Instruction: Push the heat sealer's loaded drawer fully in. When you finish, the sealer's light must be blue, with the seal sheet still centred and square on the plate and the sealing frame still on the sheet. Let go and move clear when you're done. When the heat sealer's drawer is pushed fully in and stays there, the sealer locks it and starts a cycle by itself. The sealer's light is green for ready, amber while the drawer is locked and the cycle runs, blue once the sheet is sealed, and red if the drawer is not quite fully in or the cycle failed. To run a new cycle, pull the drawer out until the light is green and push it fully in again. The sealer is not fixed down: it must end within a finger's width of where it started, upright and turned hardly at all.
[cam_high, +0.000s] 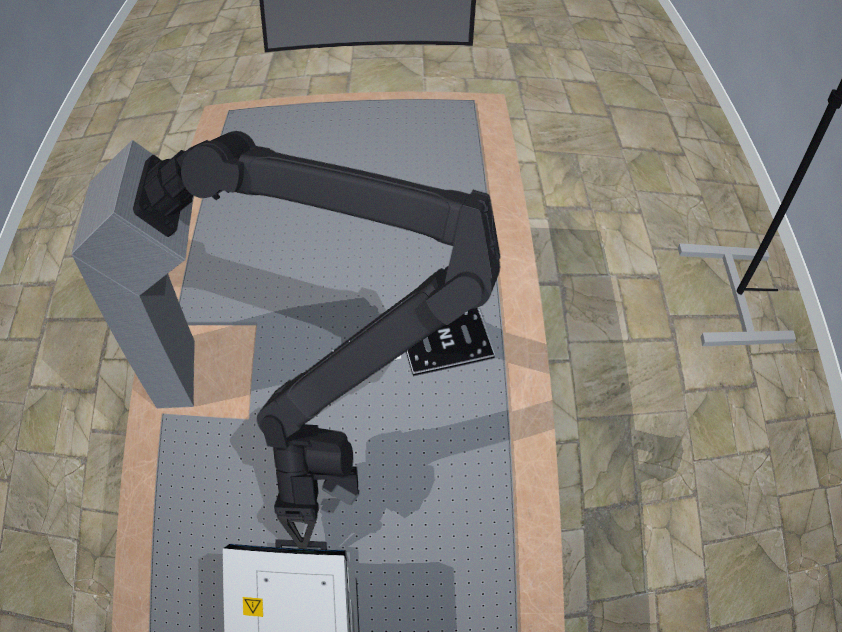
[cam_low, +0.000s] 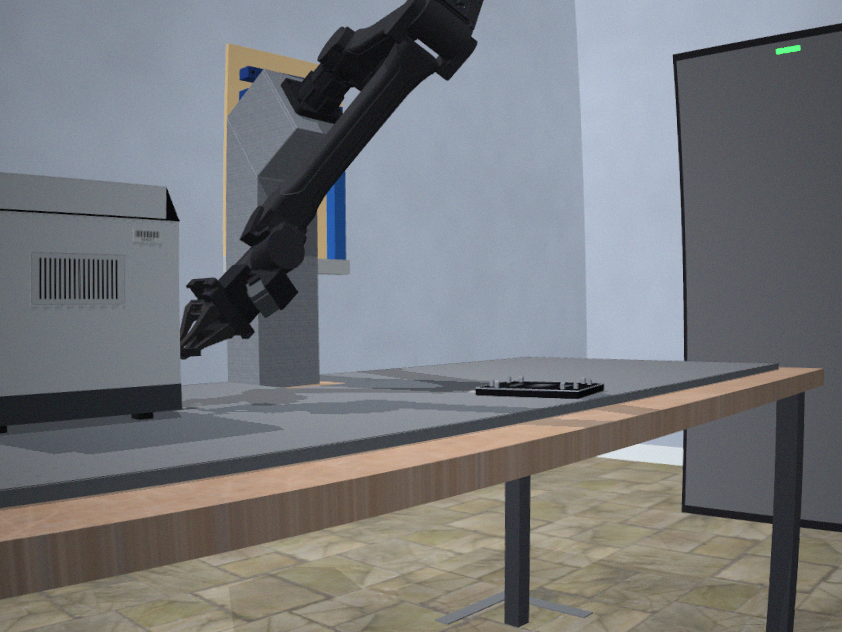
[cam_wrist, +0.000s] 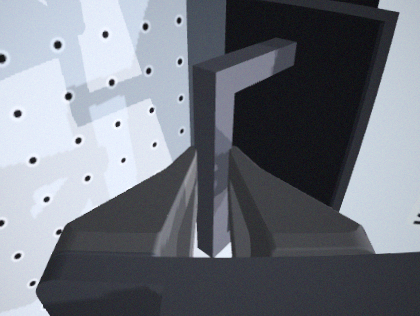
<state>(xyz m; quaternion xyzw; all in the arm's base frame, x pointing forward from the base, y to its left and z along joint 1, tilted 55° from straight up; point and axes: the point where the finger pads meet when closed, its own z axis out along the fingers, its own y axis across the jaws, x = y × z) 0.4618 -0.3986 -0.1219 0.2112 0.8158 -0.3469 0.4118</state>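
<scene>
Gripping the drawer handle is where things stand: the gripper has its fingers nearly closed on that grey bar, one finger on each side, as the wrist view shows. The handle stands just off the dark drawer front, which sits at the near face of the sealer, a white box at the end of the table.

From the side view the drawer looks flush or almost flush with the box, though I cannot tell if it is fully home. No light on the sealer shows in any view, so the cycle state is unknown.

To do this step well, I would push straight along the drawer's travel, slowly and steadily, with no sideways or downward load, since the box is loose and could slide or turn. A jolt could also shift the sheet and frame inside, which are hidden. Letting go only once the drawer stays put seems wise.
</scene>
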